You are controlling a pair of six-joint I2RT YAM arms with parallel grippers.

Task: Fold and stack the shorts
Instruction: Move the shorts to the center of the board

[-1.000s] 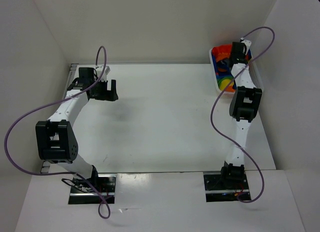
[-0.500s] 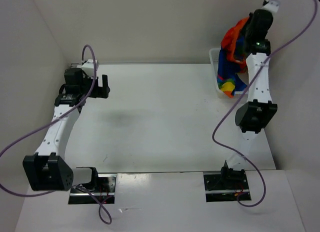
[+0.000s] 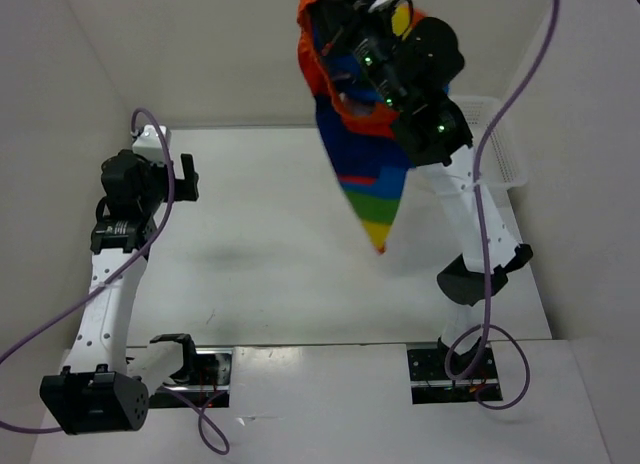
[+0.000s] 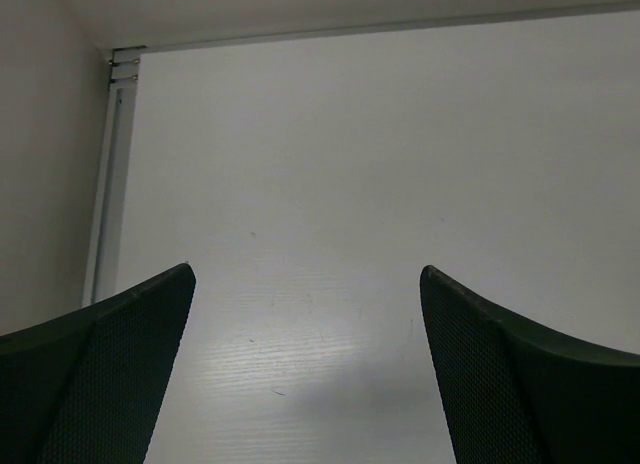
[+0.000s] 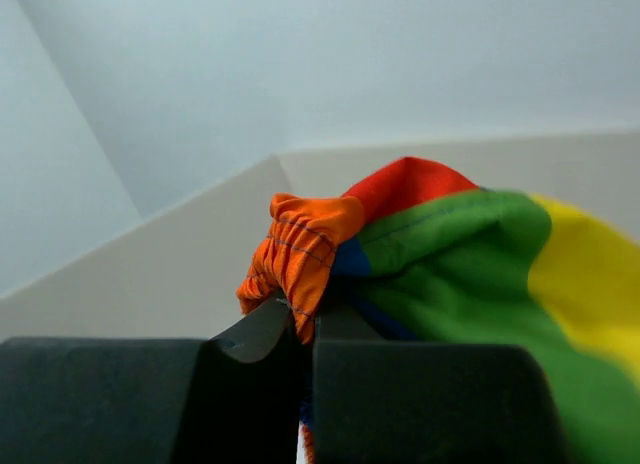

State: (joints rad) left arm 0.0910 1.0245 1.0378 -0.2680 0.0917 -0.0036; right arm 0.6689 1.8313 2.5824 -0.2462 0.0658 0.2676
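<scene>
Shorts, soft rainbow-striped cloth with dark blue areas [image 3: 362, 174], hang limp high above the smooth white tabletop [image 3: 270, 254], pinched at a bunched orange edge by the right pincer [image 5: 305, 349]. Judged light and floppy; best taken at the waistband corners. Left pincer [image 4: 305, 274] is spread, holding nothing. White plastic mesh basket [image 3: 500, 149] sits far right, with white walls close around.

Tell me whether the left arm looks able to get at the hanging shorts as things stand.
Probably yes: the open left hand has nothing between it and the shorts, which dangle above the table from the right hand.
</scene>
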